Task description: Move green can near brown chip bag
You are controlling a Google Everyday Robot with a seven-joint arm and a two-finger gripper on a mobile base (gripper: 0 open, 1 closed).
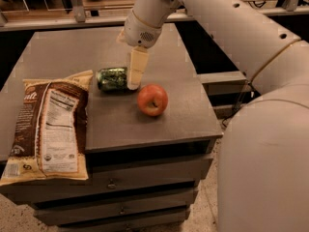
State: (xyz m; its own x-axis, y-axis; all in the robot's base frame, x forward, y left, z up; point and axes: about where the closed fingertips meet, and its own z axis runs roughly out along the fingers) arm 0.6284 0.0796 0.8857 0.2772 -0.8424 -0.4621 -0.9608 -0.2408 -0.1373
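The green can (111,79) lies on its side on the grey cabinet top (125,120), close to the upper right corner of the brown chip bag (48,129). The bag lies flat at the front left with its white label panel facing up and overhangs the front edge. My gripper (134,81) reaches down from the white arm and is open above the cabinet top, in front of the can's right end in the view.
A red apple (152,99) stands just right of the can and the gripper. My white arm (231,28) crosses from the right above the cabinet. Drawers (120,182) run below the top. A shelf rail (72,13) lies behind.
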